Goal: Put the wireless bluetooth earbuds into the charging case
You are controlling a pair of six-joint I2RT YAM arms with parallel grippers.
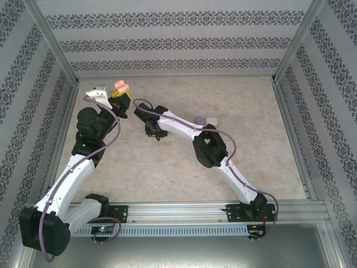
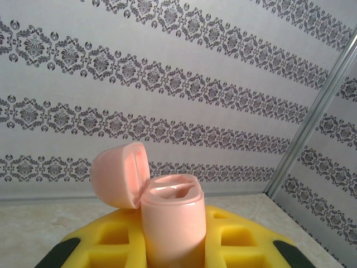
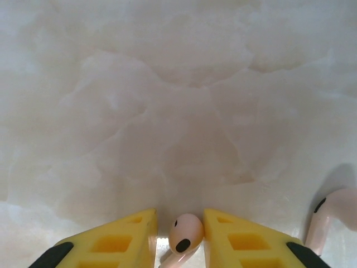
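Observation:
My left gripper (image 1: pixel 120 96) is raised near the back left corner, shut on the pink charging case (image 2: pixel 170 223) (image 1: pixel 120 86). The case stands upright between the yellow fingers (image 2: pixel 245 240), and its lid (image 2: pixel 120 173) is hinged open to the left, showing the two sockets. My right gripper (image 1: pixel 154 132) is low over the table. Between its yellow fingers (image 3: pixel 245 240) sits a pinkish earbud (image 3: pixel 185 233): its head presses the right pad and its stem slants down to the left. A second pinkish earbud (image 3: pixel 330 219) lies on the table just right of that gripper.
A purple case (image 1: pixel 199 119) and a white case (image 1: pixel 212 119) sit on the marble table (image 1: pixel 251 156) behind the right arm's elbow. Patterned walls and metal posts (image 1: pixel 56 50) close in the back and sides.

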